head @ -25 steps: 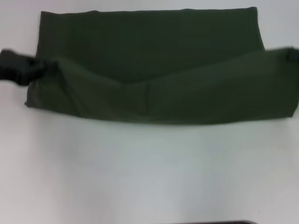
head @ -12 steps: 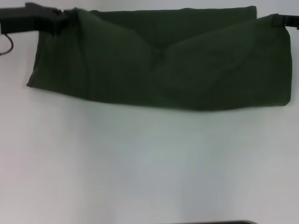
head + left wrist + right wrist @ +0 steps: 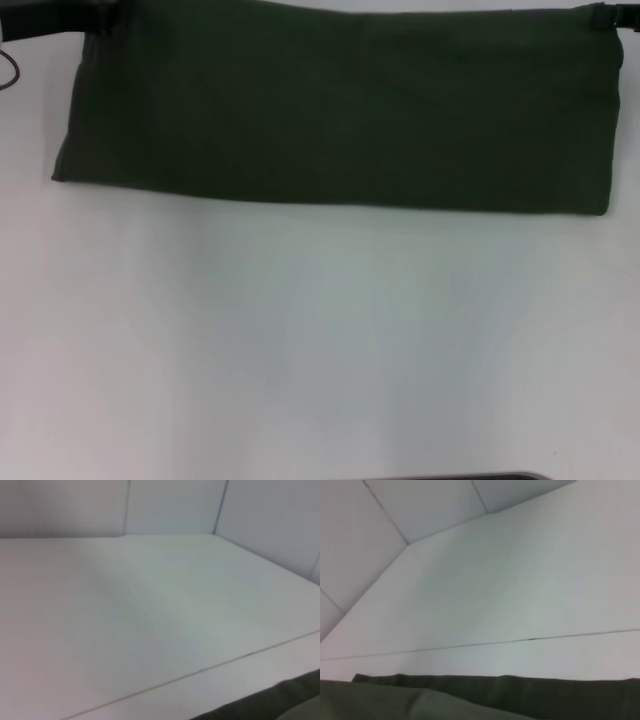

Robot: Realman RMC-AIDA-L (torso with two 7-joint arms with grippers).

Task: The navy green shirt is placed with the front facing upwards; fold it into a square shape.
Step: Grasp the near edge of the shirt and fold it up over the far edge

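The navy green shirt [image 3: 330,110] lies as a wide, plain green band across the far part of the white table [image 3: 320,350], with no print showing. My left gripper [image 3: 95,22] is at the shirt's far left corner and my right gripper [image 3: 603,16] at its far right corner. Each holds the folded-over edge of the cloth. A strip of the green cloth [image 3: 280,705] shows in the left wrist view. The right wrist view shows the cloth's layered edge [image 3: 470,700] on the table.
Bare white tabletop [image 3: 320,380] spreads between the shirt's near edge and me. White walls [image 3: 170,505] rise behind the table. A dark edge [image 3: 470,477] shows at the very bottom of the head view.
Both grippers have carried the shirt's near edge away from me to the far edge. The sagging fold has flattened into a smooth band.
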